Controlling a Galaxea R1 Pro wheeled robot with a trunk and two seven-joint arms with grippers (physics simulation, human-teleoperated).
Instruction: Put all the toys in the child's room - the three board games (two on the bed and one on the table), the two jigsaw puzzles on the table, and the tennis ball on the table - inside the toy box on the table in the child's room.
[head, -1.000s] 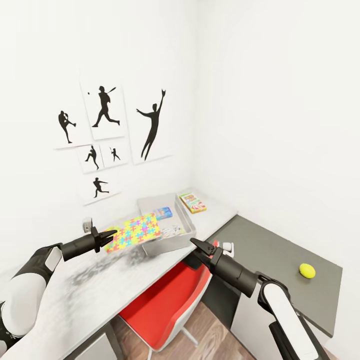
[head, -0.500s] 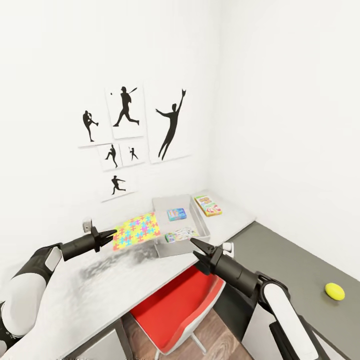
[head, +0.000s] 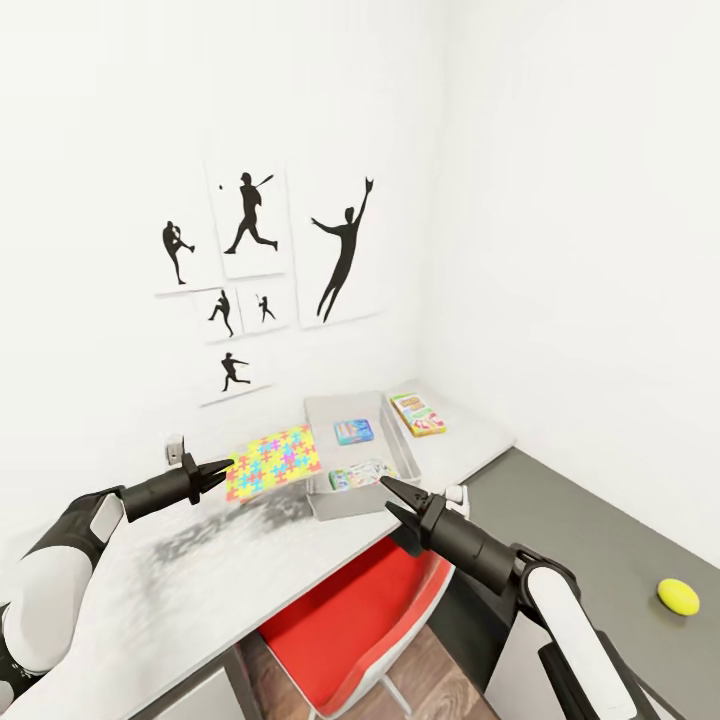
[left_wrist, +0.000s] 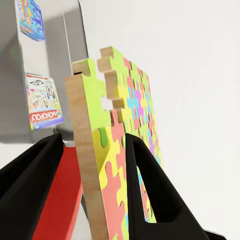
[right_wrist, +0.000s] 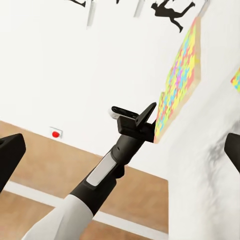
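The left fingers (head: 213, 468) are clamped on the edge of a puzzle (head: 272, 462), holding it above the white surface (head: 200, 580) just beside the toy box (head: 357, 490). Two board games (head: 353, 431) lie inside the box; a third (head: 417, 413) lies to the right of it. The right fingers (head: 392, 497) are spread apart, empty, and the ball (head: 678, 596) sits well apart on the grey surface.

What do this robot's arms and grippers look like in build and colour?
Both arms have glossy white shells with black joint sections and a light grey panel on the forearm. Each forearm narrows to a matte black cylinder ending in a black gripper, left gripper and right gripper, each with two tapered pointed fingers. No loose cables show.
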